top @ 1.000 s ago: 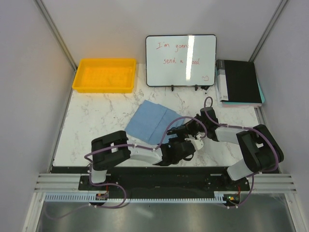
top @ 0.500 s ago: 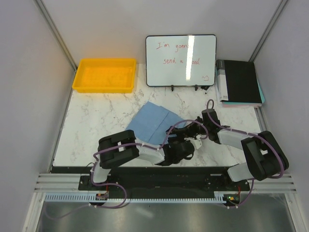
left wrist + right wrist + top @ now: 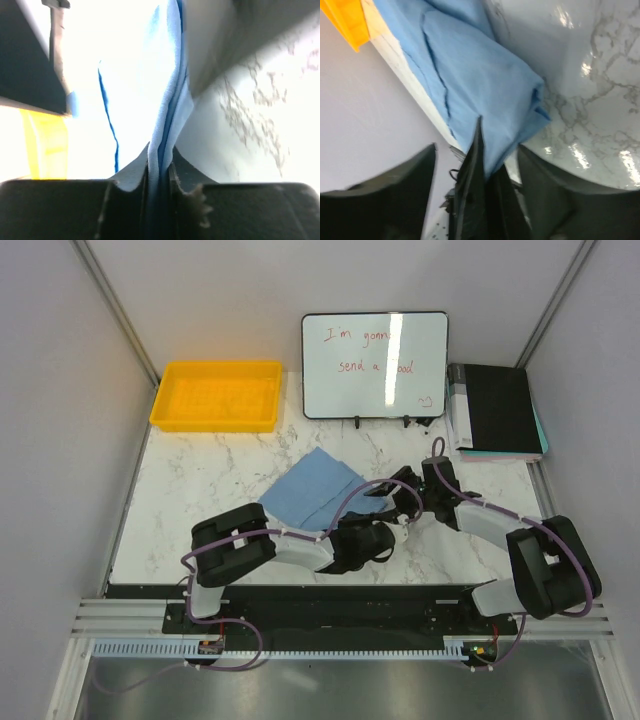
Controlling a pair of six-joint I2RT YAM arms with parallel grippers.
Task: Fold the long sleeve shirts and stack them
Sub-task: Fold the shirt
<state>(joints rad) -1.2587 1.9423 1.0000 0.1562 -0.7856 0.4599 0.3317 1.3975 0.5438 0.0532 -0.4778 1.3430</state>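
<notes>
**Shirt.** The light blue shirt (image 3: pixel 312 488) lies folded into a rough rectangle near the middle of the marble table (image 3: pixel 190 510), set askew to the table's edges. Its near right edge meets both grippers.

**Left gripper** (image 3: pixel 160 172). Clenched on the shirt. Its wrist view shows several layers of blue cloth pinched upright between the two fingers, and the cloth fans out beyond the jaws.

**Right gripper** (image 3: pixel 402 502). Released. Its wrist view shows both fingers (image 3: pixel 395 195) standing wide apart, with no grip on the cloth. The folded corner of the shirt lies in the gap between them, together with the closed tip of the left gripper that holds it. The two grippers sit just beside each other at that edge.

**Surroundings.** A yellow tray (image 3: pixel 215 395) is at the far left corner, well apart from the shirt. A whiteboard (image 3: pixel 375 365) stands at the far edge, and a black binder (image 3: pixel 495 410) is at the far right.
</notes>
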